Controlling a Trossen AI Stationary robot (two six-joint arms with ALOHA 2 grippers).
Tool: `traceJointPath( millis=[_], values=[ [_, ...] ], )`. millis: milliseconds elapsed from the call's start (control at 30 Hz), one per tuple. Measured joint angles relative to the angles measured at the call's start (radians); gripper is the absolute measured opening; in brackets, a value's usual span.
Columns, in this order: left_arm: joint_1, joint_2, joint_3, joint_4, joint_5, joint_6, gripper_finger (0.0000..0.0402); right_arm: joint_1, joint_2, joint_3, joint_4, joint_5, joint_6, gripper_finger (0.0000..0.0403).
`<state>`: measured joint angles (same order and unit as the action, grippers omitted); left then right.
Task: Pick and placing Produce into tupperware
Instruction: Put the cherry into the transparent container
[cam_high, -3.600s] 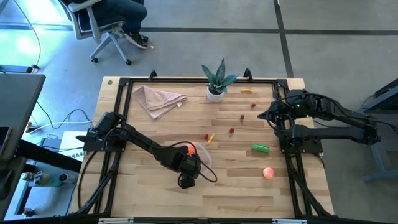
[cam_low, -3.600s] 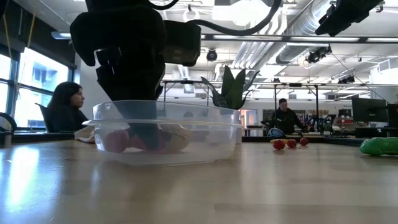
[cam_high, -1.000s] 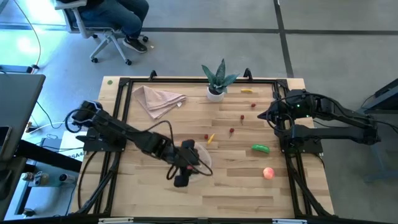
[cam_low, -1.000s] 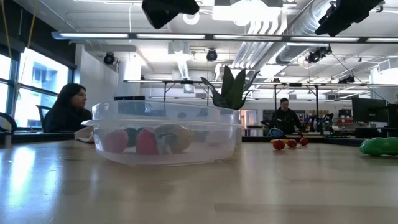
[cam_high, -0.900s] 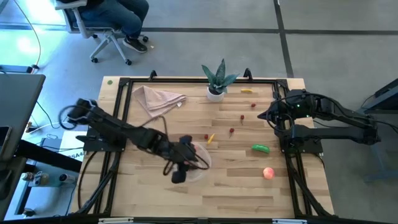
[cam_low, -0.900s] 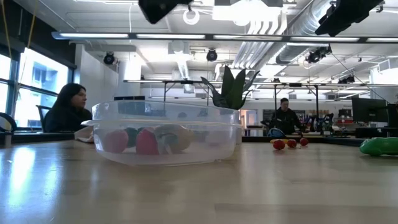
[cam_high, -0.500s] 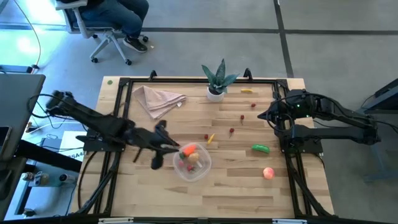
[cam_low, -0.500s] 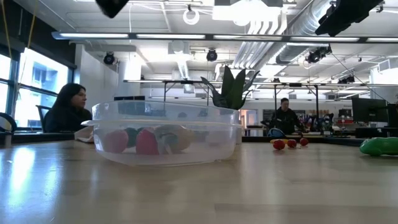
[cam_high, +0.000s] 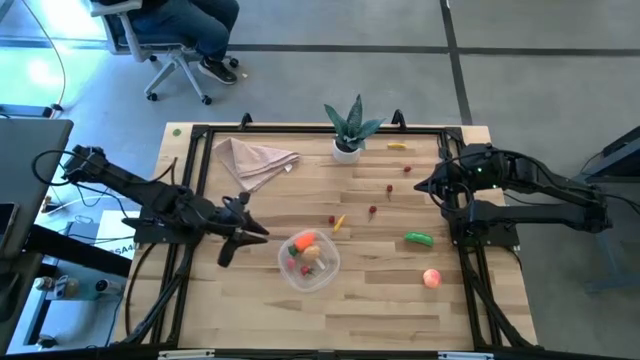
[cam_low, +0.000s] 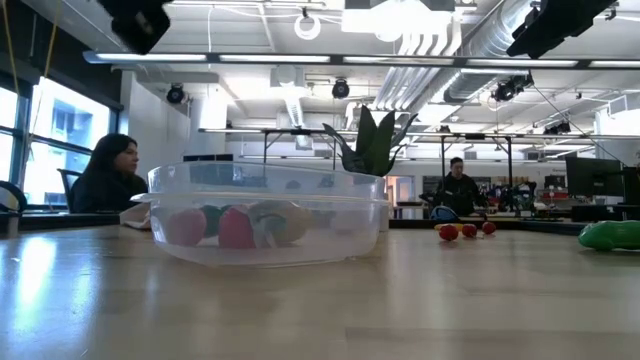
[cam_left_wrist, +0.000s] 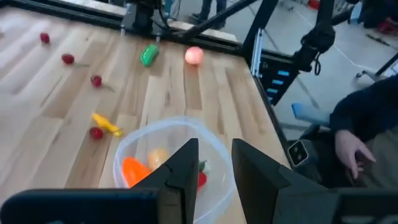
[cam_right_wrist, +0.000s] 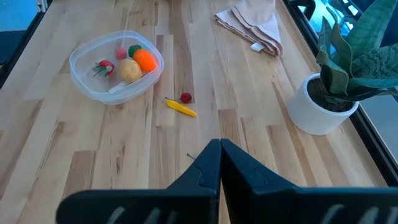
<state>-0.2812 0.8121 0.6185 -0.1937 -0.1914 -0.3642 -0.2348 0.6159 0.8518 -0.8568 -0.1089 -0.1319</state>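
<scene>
The left hand (cam_high: 243, 228) has pulled back from the shallow round clear plastic tub (cam_high: 331, 262) toward the left side of the wooden tabletop (cam_high: 380, 310); a second ago it hung over the tub, and now it sits beside it, apart from it, with its fingers (cam_left_wrist: 186, 163) drawn close together and nothing between them. The tub stands near the middle of the tabletop and holds an orange carrot-like piece (cam_high: 304, 241), a yellowish round piece (cam_high: 312, 253) and small red and green bits, so the last drop looks finished and the arm is clearing out. The right hand (cam_high: 420, 187) waits at the right edge, its fingers pressed together and empty. Much produce is still loose: a green cucumber-shaped piece (cam_high: 418, 238) and a pink round peach (cam_high: 431, 278) lie on the right, well apart from the tub; a small yellow banana-shaped piece (cam_high: 339, 222) with a tiny red piece (cam_high: 332, 221) just beside it lies near the tub; more tiny red pieces (cam_high: 373, 211) sit farther back. A yellow piece (cam_high: 397, 146) lies by the green spiky plant in a white pot (cam_high: 348, 131), and a beige cloth napkin (cam_high: 252, 160) rests at the back left. The task seems partway done, with another pick due next.
</scene>
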Motion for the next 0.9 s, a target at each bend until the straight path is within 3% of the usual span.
traceJointPath(
  millis=[367, 900],
  values=[
    [0.0, -0.13, -0.081, 0.006, -0.033, -0.007, 0.0083, 0.0, 0.0, 0.0, 0.0, -0.003, 0.0, 0.0],
    [-0.001, -0.142, -0.124, 0.003, -0.037, -0.013, 0.0083, 0.0, 0.0, 0.0, 0.0, -0.003, 0.0, 0.0]
  ],
)
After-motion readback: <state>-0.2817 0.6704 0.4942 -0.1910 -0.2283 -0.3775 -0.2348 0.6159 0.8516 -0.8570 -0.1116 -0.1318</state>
